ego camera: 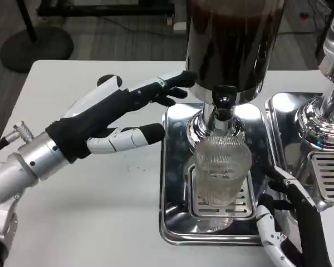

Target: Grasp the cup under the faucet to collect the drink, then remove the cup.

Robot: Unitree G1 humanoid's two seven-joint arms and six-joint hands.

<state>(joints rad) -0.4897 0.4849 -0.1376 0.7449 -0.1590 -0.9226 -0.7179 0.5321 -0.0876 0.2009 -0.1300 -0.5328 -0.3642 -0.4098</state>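
Ribbed clear glass cup (222,172) on chrome grated tray (175,183), under faucet (222,103)

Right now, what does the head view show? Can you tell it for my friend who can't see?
A clear ribbed cup stands on a shiny metal drip tray under the faucet of a dark drink dispenser. The robot's left hand reaches toward the faucet with its fingers spread and holds nothing. Its right hand is at the tray's lower right corner, beside the cup.

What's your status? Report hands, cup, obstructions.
Left hand open, beside the dispenser. Right hand open, near cup. Cup on drip tray under faucet, ungrasped. Nothing blocking.
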